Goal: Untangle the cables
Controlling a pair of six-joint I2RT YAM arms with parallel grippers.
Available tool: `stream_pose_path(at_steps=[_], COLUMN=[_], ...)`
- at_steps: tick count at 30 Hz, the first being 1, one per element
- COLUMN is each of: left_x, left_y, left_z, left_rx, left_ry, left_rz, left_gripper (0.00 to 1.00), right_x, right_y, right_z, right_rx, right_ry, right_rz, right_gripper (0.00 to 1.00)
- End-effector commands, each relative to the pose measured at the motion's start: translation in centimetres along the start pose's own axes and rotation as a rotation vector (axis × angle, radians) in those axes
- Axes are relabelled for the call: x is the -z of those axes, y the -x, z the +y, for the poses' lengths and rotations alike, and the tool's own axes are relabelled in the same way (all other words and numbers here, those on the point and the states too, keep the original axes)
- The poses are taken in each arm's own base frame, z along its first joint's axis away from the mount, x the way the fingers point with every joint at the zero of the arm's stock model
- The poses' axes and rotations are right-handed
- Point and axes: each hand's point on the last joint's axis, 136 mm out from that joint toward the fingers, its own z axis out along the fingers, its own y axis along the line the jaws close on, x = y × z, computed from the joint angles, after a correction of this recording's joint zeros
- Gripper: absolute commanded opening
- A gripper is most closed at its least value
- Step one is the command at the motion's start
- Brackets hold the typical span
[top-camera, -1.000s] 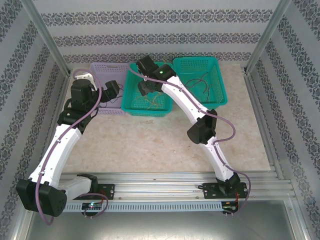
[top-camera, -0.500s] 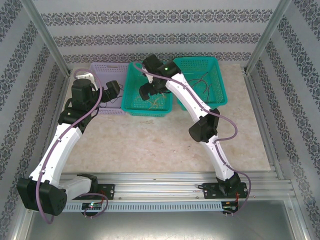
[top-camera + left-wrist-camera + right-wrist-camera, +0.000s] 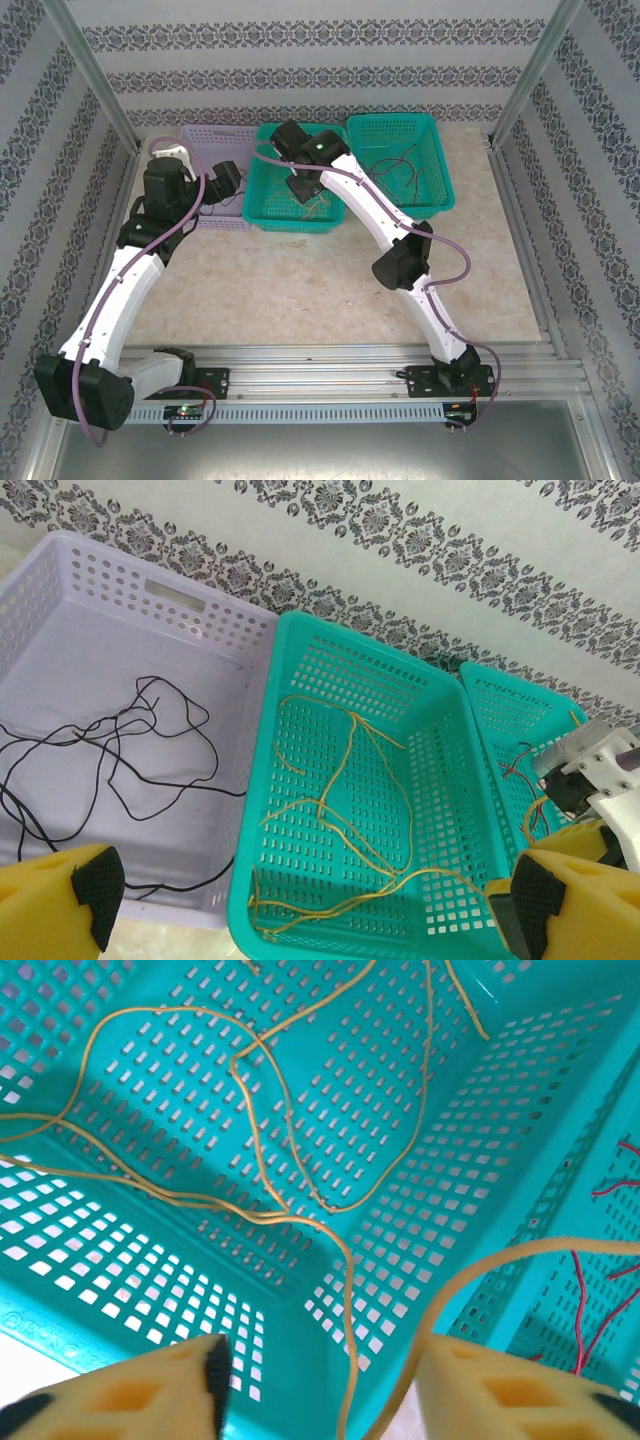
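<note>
The yellow cables [image 3: 540, 1250] are spread in the middle teal basket [image 3: 120, 1270], beneath the right jaws. These are set partly apart, gripping nothing, and two strands are seen passing between them, near to far. The left jaws are spread wide, further off by the lilac basket [image 3: 100, 650].

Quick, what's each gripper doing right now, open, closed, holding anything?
Left gripper: open, holding nothing.
Right gripper: open, a yellow cable running between its fingers, not clamped.
</note>
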Motion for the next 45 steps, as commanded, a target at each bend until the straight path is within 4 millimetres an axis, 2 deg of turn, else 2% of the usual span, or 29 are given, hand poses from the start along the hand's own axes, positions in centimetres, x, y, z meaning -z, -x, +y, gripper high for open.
stream_pose_path(at_steps=[1, 3, 7, 13, 15, 19, 24, 30, 32, 35, 40, 42, 44, 45], left_x=[0.1, 0.1, 0.1, 0.2, 0.1, 0.1, 0.1, 0.0, 0.0, -0.1, -0.1, -0.1, -0.1, -0.1], left_y=[1.3, 1.3, 1.3, 1.4, 1.4, 1.3, 1.4, 1.4, 1.3, 1.3, 1.2, 1.2, 1.3, 1.2], left_z=[-0.4, -0.4, -0.4, -0.4, -0.4, -0.4, -0.4, -0.5, -0.4, -0.4, -0.4, -0.4, -0.4, -0.3], left_rx=[0.015, 0.016, 0.015, 0.014, 0.014, 0.014, 0.011, 0.015, 0.014, 0.014, 0.015, 0.014, 0.015, 0.015], left_ry=[-0.019, -0.018, -0.021, -0.018, -0.02, -0.017, -0.018, -0.022, -0.021, -0.019, -0.019, -0.021, -0.02, -0.019], left_rz=[-0.046, -0.045, -0.044, -0.048, -0.046, -0.043, -0.047, -0.042, -0.041, -0.041, -0.039, -0.038, -0.039, -0.038], left_gripper=[1.0, 1.0, 1.0, 1.0, 1.0, 1.0, 1.0, 1.0, 1.0, 1.0, 1.0, 1.0, 1.0, 1.0], right_x=[2.3, 2.2, 1.5, -1.9, -3.1, -6.0, -10.7, -14.7, -15.4, -15.0, -11.6, -9.9, -8.0, -7.2], right_y=[0.8, 1.0, 1.3, 0.9, 1.0, 1.4, 0.6, -0.6, -1.0, -1.0, 0.3, 0.8, 1.2, 1.3], right_z=[0.7, 1.1, 2.1, 2.9, 3.1, 3.5, 4.1, 4.1, 4.5, 4.4, 1.8, 0.3, -0.7, -0.9], right_rx=[-0.011, -0.015, -0.029, -0.068, -0.087, -0.156, -0.258, -0.327, -0.326, -0.311, -0.283, -0.271, -0.256, -0.241], right_ry=[0.054, 0.07, 0.129, 0.197, 0.213, 0.282, 0.378, 0.413, 0.419, 0.4, 0.281, 0.209, 0.174, 0.166], right_rz=[-0.05, -0.059, -0.058, -0.003, 0.004, 0.011, 0.079, 0.145, 0.16, 0.156, 0.085, 0.054, 0.025, 0.012], right_gripper=[0.39, 0.31, 0.25, 0.1, 0.0, 0.0, 0.0, 0.0, 0.0, 0.0, 0.01, 0.12, 0.37, 0.44])
